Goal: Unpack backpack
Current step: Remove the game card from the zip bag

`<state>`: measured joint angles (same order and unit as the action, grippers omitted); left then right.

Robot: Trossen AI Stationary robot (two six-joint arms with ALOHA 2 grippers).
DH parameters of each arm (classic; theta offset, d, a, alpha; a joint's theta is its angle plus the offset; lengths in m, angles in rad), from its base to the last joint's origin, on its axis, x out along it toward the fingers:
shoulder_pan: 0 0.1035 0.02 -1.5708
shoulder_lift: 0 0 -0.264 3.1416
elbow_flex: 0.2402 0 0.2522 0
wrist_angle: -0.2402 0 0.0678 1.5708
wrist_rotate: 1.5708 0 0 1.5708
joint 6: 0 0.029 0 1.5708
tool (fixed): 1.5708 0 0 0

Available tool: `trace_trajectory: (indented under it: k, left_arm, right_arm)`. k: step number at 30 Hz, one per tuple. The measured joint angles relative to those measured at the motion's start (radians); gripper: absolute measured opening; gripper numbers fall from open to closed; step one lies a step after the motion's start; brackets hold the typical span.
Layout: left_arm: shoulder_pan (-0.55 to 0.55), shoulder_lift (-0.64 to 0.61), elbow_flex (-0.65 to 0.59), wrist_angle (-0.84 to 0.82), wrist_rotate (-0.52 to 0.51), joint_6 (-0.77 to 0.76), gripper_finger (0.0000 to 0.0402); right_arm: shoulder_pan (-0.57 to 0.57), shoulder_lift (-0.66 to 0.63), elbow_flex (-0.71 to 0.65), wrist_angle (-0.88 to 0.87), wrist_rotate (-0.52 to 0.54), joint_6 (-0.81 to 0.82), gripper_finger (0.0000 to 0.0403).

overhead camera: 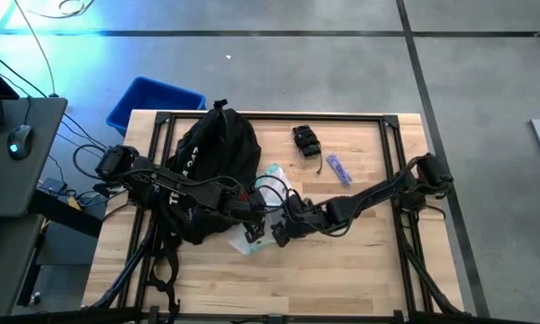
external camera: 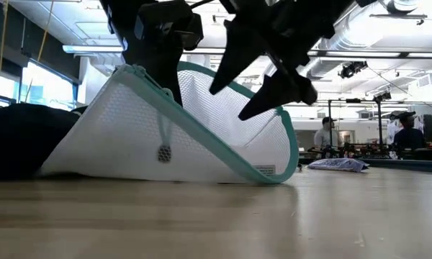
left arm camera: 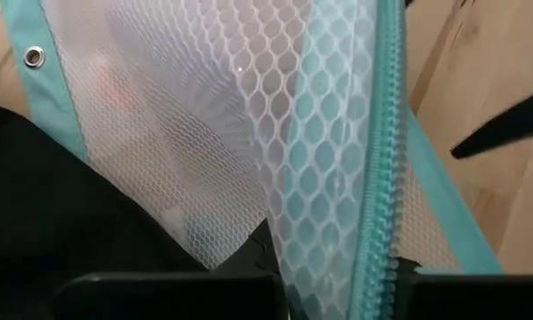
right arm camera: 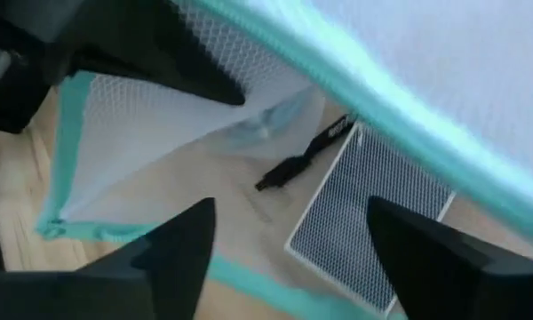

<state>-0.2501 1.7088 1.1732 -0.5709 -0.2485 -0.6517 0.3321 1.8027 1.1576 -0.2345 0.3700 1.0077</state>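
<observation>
Surface: light wooden table (overhead camera: 342,261) with a black frame, standing on a grey concrete floor (overhead camera: 279,76). A blue bin (overhead camera: 153,99) sits on the floor off the table's far left corner; a dark desk with a mouse (overhead camera: 18,141) stands to the left.

Room, low view: open workshop with ceiling ducts; people (external camera: 324,133) show in the far background.

Backpack (overhead camera: 211,153): black, lying on the left half of the table, long axis running from far edge to near edge, rounded top toward the far edge, straps (overhead camera: 166,270) trailing toward the near edge.

White mesh pouch (external camera: 201,137) with teal trim and zipper: just right of the backpack, raised into a tent shape, one edge on the table.

Left end effector (overhead camera: 252,200): closed on the pouch's mesh by the zipper.

Right end effector (right arm camera: 284,244): fingers spread apart, beside the pouch, gripping nothing.

Also on the table: a small black item (overhead camera: 306,140) and a purple packet (overhead camera: 339,168), right of the backpack, well apart from it.
</observation>
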Motion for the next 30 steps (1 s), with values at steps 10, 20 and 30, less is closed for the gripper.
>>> trace_trajectory:
  k: [10, 20, 30]
  left_arm:
    - [0.001, 0.000, 0.000, -0.013, 0.001, 0.009, 0.0000]
    - [0.001, 0.000, -0.051, 0.001, 0.017, -0.024, 0.0000]
    - [0.001, 0.001, -0.087, 0.056, 0.036, -0.071, 0.0000]
  right_arm:
    - [-0.013, 0.062, 0.000, -0.086, 0.049, 0.093, 0.0330]
    - [-0.018, 0.139, 0.001, -0.023, 0.089, 0.097, 0.0330]
    - [-0.019, 0.179, 0.001, -0.068, 0.095, 0.137, 0.0325]
